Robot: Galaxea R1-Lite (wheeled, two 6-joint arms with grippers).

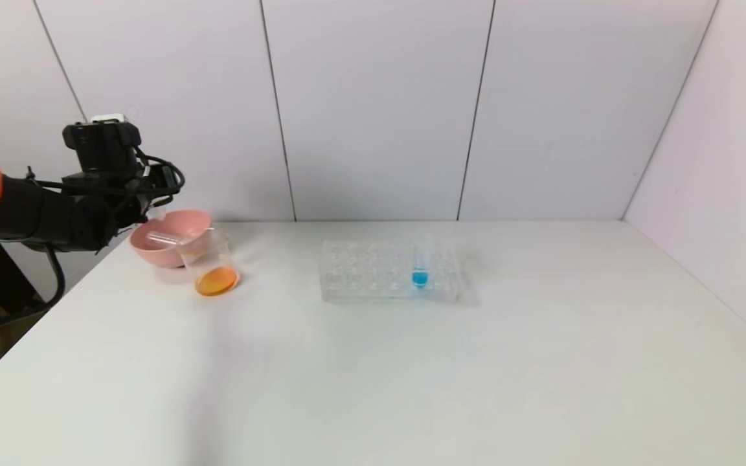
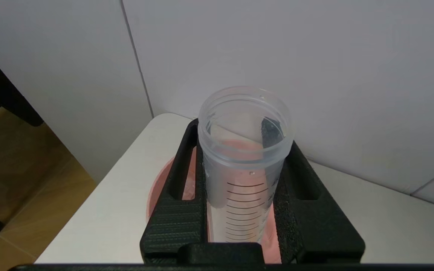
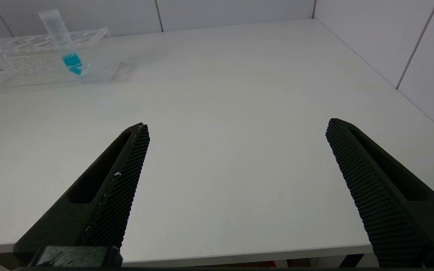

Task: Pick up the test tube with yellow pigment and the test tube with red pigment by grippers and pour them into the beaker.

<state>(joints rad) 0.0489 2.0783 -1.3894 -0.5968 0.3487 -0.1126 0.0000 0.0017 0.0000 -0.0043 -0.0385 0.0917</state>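
Note:
My left gripper [image 1: 148,208] is at the table's far left, above the pink bowl [image 1: 182,249]. In the left wrist view the left gripper [image 2: 242,150] is shut on a clear graduated test tube [image 2: 244,177] that looks empty, with the bowl [image 2: 160,188] below it. No tube with yellow or red liquid shows. The beaker [image 1: 211,265] stands just in front of the bowl with orange liquid in its bottom. A clear tube [image 1: 162,238] shows at the bowl's rim. My right gripper [image 3: 236,126] is open and empty above the table's near edge, outside the head view.
A clear rack [image 1: 373,275] stands mid-table with one blue-liquid tube [image 1: 419,264] upright in it; the rack [image 3: 21,64] and the blue tube [image 3: 64,45] also show in the right wrist view. White walls close the back and right. The table's left edge is beside the bowl.

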